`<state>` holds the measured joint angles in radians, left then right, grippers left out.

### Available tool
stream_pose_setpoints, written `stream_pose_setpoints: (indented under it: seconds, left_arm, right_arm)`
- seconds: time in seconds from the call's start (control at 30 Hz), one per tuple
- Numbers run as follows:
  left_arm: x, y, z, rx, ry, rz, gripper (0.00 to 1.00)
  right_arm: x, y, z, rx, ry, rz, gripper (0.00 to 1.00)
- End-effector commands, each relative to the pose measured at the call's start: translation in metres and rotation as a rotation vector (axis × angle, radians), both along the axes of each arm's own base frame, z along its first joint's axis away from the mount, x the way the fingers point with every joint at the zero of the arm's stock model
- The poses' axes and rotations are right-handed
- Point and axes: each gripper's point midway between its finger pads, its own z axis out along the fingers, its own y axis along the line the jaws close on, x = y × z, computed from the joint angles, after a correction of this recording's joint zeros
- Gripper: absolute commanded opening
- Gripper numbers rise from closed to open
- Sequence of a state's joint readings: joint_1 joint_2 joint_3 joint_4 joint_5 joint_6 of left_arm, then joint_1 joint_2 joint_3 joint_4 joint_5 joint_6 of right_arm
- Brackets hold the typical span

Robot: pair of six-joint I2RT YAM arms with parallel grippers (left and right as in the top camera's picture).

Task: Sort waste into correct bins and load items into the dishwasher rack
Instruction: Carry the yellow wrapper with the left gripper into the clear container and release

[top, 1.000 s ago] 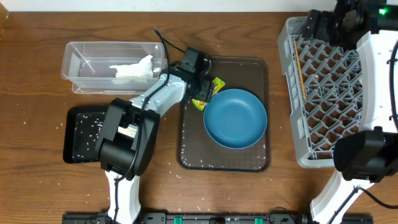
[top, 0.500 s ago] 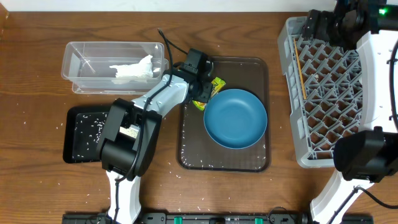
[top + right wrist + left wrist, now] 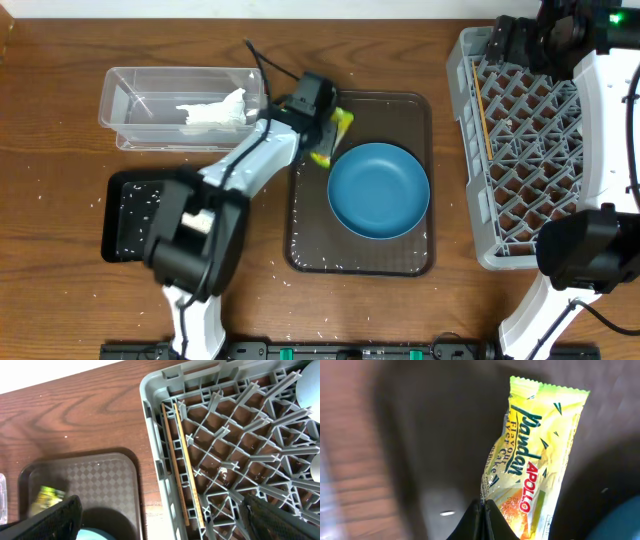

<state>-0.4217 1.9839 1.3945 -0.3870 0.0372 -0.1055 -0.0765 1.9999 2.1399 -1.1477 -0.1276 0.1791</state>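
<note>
1. The snack wrapper (image 3: pixel 535 455) dangles from your left claw (image 3: pixel 482 510), which is clamped tight on its lower edge. It hangs over the brown serving tray (image 3: pixel 400 255), right beside the blue bowl (image 3: pixel 378 190), and isn't binned yet.
2. Looks done: the napkin (image 3: pixel 212 110) is in the clear tub (image 3: pixel 125 90), the rice (image 3: pixel 140 205) is in the black tray (image 3: pixel 108 215), and the chopsticks (image 3: pixel 180 460) are in the rack (image 3: pixel 150 390).
3. Left for you: drop the wrapper, rack the bowl, and clear the stray grains off the tabletop (image 3: pixel 60 150). I can't confirm the cups.
4. Your right claw (image 3: pixel 170 522) is spread wide and empty over the rack's edge.
</note>
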Motion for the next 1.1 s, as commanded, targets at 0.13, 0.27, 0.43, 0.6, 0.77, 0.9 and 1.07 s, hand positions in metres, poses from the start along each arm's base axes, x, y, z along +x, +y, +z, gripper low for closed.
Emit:
stream_pose_setpoints:
  seconds: [0.13,0.27,0.43,0.6,0.77,0.9,1.07]
  left_arm:
    - [0.031,0.059,0.105,-0.017,-0.270,0.318,0.06]
    - [0.041,0.102,0.121,-0.093,-0.299,0.514,0.06]
    - [0.048,0.164,0.119,-0.238,-0.284,0.847,0.06]
    - [0.047,0.208,0.117,-0.375,-0.280,1.120,0.06]
    - [0.035,0.229,0.107,-0.472,-0.230,1.340,0.06]
    - [0.027,0.234,0.101,-0.507,-0.199,1.439,0.06]
    - [0.026,0.235,0.100,-0.515,-0.197,1.454,0.14]
  right_arm:
    - [-0.003,0.004,0.014,0.007,-0.029,-0.001,0.99]
    - [-0.003,0.004,0.014,0.007,-0.029,-0.001,0.99]
    - [-0.003,0.004,0.014,0.007,-0.029,-0.001,0.99]
    - [-0.003,0.004,0.014,0.007,-0.029,-0.001,0.99]
    - [-0.003,0.004,0.014,0.007,-0.029,-0.001,0.99]
    - [-0.003,0.004,0.014,0.007,-0.029,-0.001,0.99]
    - [-0.003,0.004,0.014,0.007,-0.029,-0.001,0.99]
